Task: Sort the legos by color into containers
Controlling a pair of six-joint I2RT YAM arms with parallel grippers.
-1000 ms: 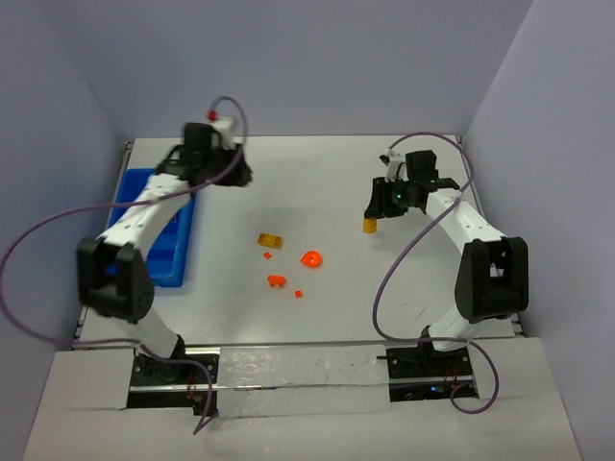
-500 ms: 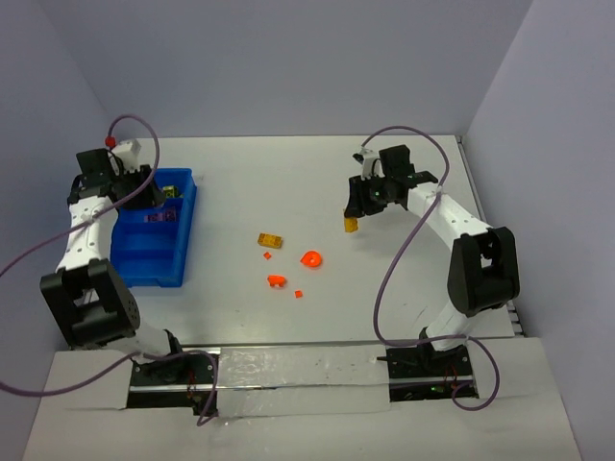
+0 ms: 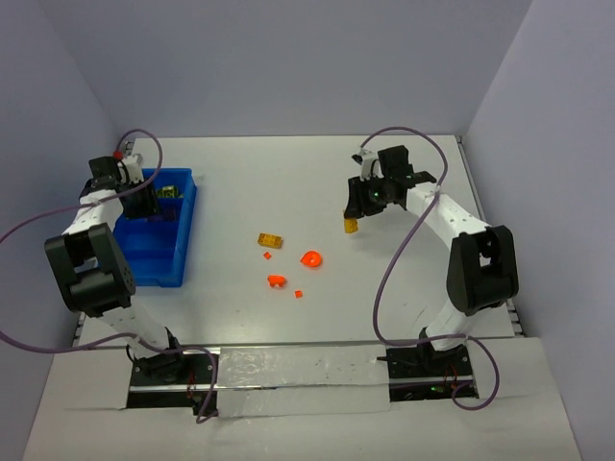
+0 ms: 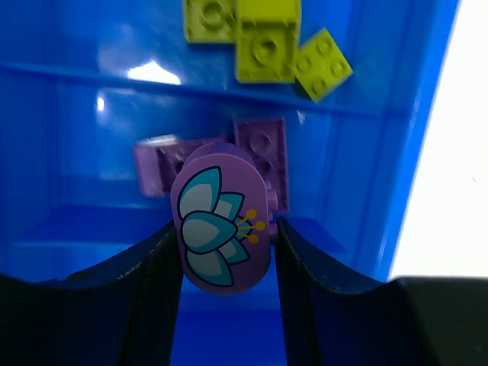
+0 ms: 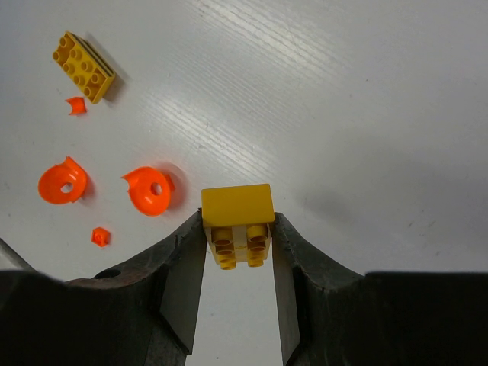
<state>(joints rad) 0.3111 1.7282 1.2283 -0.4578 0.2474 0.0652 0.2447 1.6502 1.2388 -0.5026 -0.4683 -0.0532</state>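
My left gripper [image 3: 144, 200] hangs over the bright blue tray [image 3: 154, 261] at the far left. It is shut on a purple rounded piece [image 4: 223, 232] printed with a teal flower, held above a compartment with two purple bricks [image 4: 263, 152]. The compartment beyond holds olive-green bricks [image 4: 267, 38]. My right gripper [image 3: 352, 219] is shut on a yellow brick [image 5: 237, 217], studs toward the camera, held above the table right of centre. A yellow-orange brick [image 3: 270, 240] and two orange round pieces [image 3: 310, 259] [image 3: 276, 280] lie mid-table.
Tiny orange bits [image 3: 299, 293] [image 3: 266, 255] lie by the round pieces. In the right wrist view the orange rounds [image 5: 62, 183] [image 5: 149, 189] and the yellow-orange brick [image 5: 84, 66] lie left of my fingers. Walls enclose the table on three sides.
My left arm swung from the open table left over the blue tray, carrying the purple piece. My right gripper shifted slightly left with the yellow brick.
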